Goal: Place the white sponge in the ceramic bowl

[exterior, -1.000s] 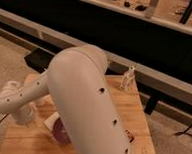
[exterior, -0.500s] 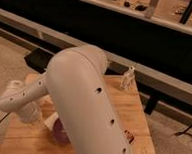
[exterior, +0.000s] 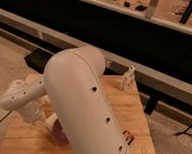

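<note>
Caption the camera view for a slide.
Robot arm fills the frame; gripper low over the wooden table, beside the half-hidden purple bowl.

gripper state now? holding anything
gripper: low over the wooden table, front left, beside the ceramic bowl, partly hidden by the arm; open, closed or holding cannot be told

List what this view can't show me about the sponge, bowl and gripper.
Camera view only:
- ceramic bowl: just a dark sliver shows; the arm covers the rest.
- white sponge: not identifiable; the arm hides the bowl's inside.
- gripper, low at the table's left beside the bowl: merges with the wrist; any hold unclear.
- small red item: too small, half behind the arm.
</note>
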Tool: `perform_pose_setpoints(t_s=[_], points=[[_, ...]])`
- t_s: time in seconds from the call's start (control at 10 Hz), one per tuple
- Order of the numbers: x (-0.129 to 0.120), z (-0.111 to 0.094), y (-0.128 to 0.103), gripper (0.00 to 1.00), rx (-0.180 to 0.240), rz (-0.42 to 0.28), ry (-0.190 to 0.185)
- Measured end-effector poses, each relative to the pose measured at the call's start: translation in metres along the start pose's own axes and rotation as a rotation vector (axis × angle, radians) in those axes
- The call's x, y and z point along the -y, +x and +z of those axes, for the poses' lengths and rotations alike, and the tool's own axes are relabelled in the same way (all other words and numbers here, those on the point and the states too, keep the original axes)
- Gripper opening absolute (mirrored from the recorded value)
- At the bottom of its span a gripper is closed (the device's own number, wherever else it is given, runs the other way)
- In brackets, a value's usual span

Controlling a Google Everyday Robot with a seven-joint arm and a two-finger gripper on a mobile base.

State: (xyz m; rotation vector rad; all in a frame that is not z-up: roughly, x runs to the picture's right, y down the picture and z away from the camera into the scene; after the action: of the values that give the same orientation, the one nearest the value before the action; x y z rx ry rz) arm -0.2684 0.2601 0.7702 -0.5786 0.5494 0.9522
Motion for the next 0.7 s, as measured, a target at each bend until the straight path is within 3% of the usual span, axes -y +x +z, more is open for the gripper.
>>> perform_pose_setpoints(t_s=[0.7], points=[[0.0022,0.0017,-0.0037,0.8,-0.005,-0.032,0.064]])
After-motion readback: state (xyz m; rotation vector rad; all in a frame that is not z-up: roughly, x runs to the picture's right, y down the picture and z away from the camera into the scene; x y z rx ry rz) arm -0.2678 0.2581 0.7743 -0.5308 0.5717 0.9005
